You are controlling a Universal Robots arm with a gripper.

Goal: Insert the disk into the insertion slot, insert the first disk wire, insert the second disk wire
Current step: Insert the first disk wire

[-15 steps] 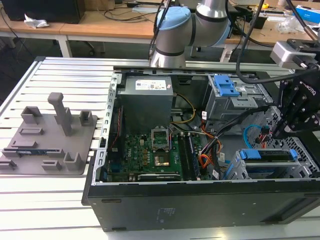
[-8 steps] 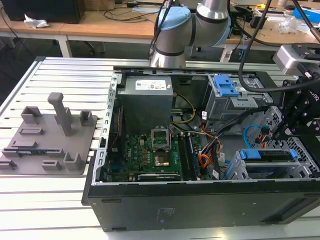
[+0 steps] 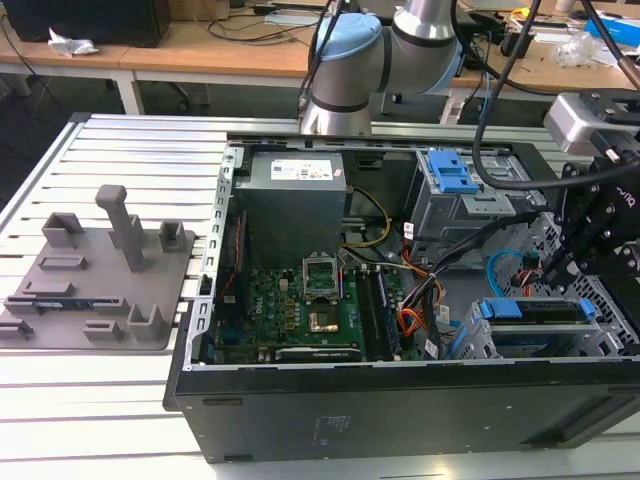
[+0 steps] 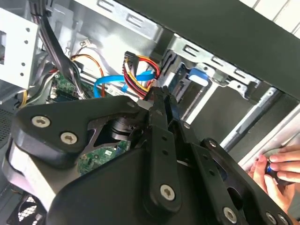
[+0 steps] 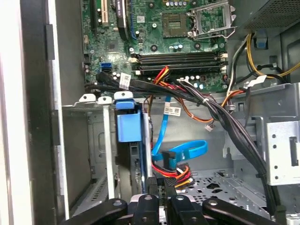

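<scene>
The disk, framed by its blue carrier, sits inside the insertion slot, a silver perforated cage at the case's front corner on the exterior view's right. My gripper hangs just behind the cage, down among the cables. In both wrist views its fingers stand close together, and the gripper appears shut on the black connector of a disk wire with red, yellow and black strands. A blue flat disk wire loops loose beside it. The disk's rear end is hidden behind the fingers.
The open computer case holds a motherboard, a grey power supply and a taller cage with a blue latch. Thick black cable bundles cross near the gripper. A grey fixture plate lies outside. A person's hand shows beside the case.
</scene>
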